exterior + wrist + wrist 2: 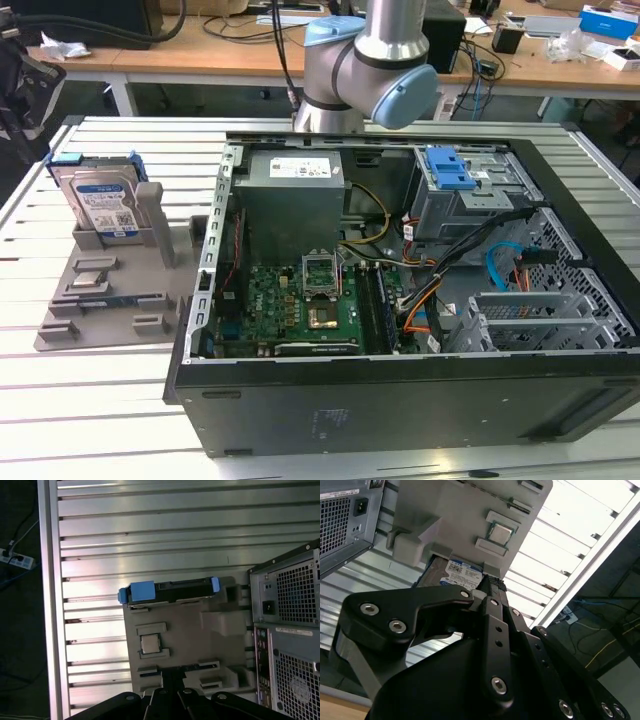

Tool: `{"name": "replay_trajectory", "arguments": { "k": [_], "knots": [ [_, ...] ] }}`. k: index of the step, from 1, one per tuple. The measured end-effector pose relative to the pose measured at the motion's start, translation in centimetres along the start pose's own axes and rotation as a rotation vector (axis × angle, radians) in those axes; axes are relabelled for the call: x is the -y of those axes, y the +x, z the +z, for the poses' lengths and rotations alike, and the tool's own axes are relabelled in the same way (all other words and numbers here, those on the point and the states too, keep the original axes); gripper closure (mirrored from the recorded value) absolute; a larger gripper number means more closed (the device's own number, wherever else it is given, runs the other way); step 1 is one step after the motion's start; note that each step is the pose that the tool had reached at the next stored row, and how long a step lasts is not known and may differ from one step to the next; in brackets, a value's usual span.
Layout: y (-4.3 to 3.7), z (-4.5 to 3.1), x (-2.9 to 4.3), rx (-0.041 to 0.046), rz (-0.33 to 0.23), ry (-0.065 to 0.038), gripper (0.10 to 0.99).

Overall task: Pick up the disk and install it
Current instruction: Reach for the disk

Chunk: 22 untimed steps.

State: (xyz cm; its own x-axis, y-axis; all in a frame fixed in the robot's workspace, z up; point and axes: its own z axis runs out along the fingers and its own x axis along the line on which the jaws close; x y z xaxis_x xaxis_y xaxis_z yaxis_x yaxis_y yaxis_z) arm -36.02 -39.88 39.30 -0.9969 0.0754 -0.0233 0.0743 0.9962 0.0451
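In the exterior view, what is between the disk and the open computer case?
In the exterior view, the disk stands in a grey tray; between it and the computer case are the tray's upright post and a small block.

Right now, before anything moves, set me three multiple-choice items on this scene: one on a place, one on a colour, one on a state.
1. Where is the flat silver-grey rectangular disk?
A) in a drive bay
B) upright in the grey plastic tray
C) on the floor

2. What colour is the plastic bracket framing it?
A) blue
B) red
C) yellow

3. The large black metal computer case is:
A) shut by its side panel
B) wrapped in foil
C) open, with the green motherboard exposed

Answers: 1 B, it stands on edge in the tray, to the exterior view's left of the case. 2 A, blue shows at both ends. 3 C, the inside is bare to view.
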Motion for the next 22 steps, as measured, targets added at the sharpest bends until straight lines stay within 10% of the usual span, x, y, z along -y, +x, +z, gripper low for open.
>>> {"name": "replay_trajectory", "arguments": {
  "k": [22],
  "knots": [
    [3.15,-0.08,0.24,0.0,0.0,0.0,0.98]
  ]
}}
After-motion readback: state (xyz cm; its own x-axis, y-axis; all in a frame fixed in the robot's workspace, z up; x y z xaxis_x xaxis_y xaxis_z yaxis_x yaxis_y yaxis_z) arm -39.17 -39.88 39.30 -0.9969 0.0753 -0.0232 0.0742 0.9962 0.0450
